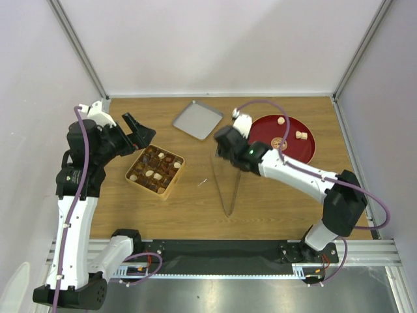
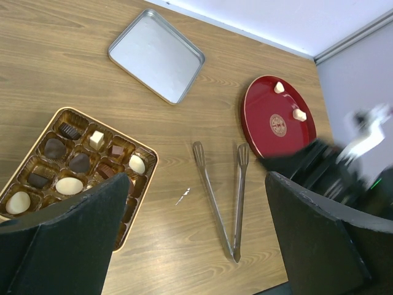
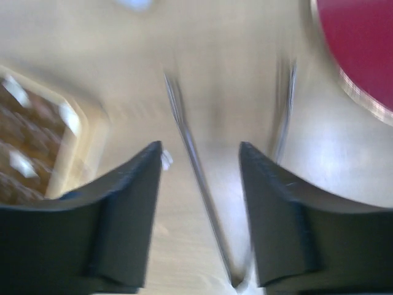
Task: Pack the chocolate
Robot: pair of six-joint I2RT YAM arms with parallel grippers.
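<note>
The chocolate fills a tan grid box (image 1: 171, 189), where dark, tan and cream pieces (image 1: 156, 166) sit in the cells. Two cream pieces (image 1: 301, 135) lie on a red plate (image 1: 267, 130). In the left wrist view the boxed pieces (image 2: 69, 184) lie lower left and the plate's pieces (image 2: 299, 114) upper right. My left gripper (image 1: 139, 134) hangs open just behind the box, holding nothing. My right gripper (image 1: 223, 145) hovers over the metal tongs (image 1: 223, 189). Its fingers stand apart with one tong arm (image 3: 190, 153) between them, untouched. That view is blurred.
A silver lid (image 1: 197, 119) lies flat behind the tongs, seen also in the left wrist view as the lid (image 2: 156, 55). The tongs (image 2: 221, 203) lie spread in a V between box (image 2: 61, 112) and plate (image 2: 258, 117). A small white scrap (image 2: 183, 196) lies beside them.
</note>
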